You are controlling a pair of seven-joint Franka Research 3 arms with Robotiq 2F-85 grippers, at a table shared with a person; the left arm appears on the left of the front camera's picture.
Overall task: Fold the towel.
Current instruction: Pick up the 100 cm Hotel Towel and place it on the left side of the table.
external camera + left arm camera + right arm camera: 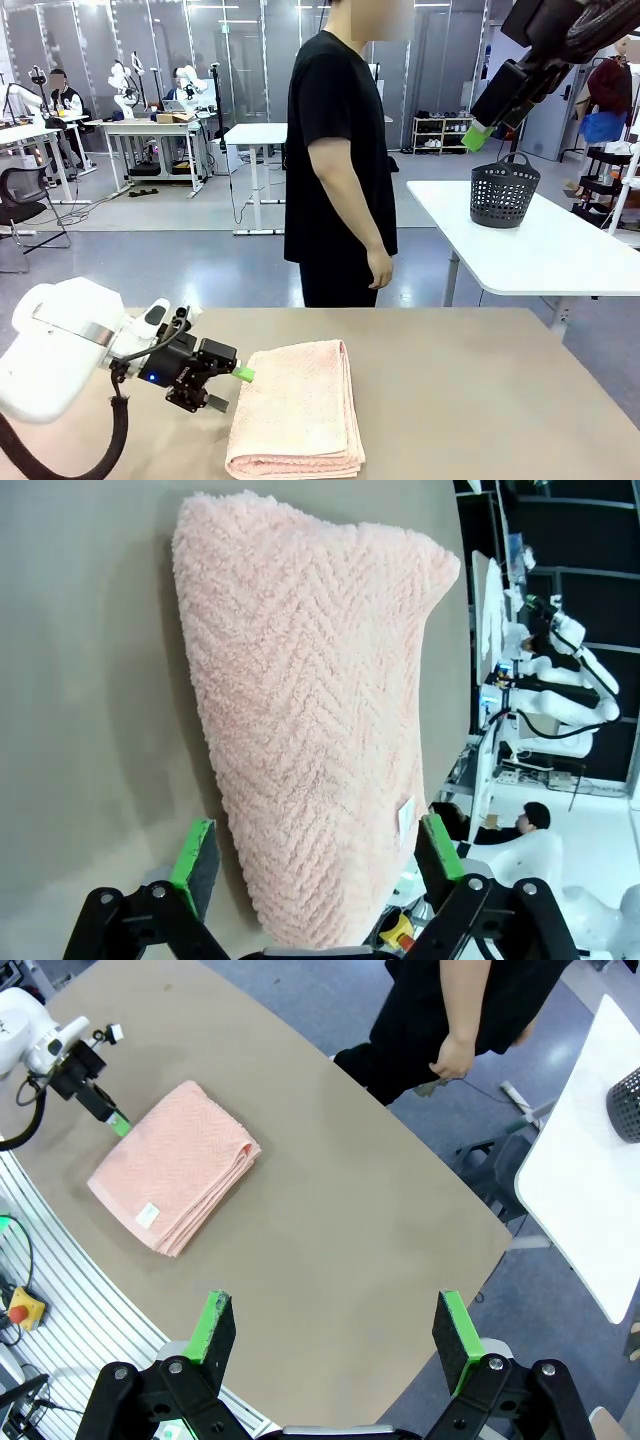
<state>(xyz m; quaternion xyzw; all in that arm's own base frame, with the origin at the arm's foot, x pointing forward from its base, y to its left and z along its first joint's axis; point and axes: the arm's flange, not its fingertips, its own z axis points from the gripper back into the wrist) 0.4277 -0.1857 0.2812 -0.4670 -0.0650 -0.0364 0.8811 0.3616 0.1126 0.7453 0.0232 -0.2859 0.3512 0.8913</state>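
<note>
The left arm lies low over the table (480, 380), reaching in from 9 o'clock with its wrist turned sideways, and the left gripper (232, 388) sits just beside the left edge of the towel (298, 408), its 2 green pads spread wide with nothing between them. In the left wrist view the towel (310, 720) lies straight ahead of the spread fingers (195, 865), its near end between them, a small white tag (406, 814) near the right pad. The towel rests folded into a stacked rectangle at the table's near side. The right gripper (478, 137) hangs high at 2 o'clock, jaws wide and empty, well apart from the towel (175, 1165). A person (340, 160) stands at 12 o'clock beyond the table.
</note>
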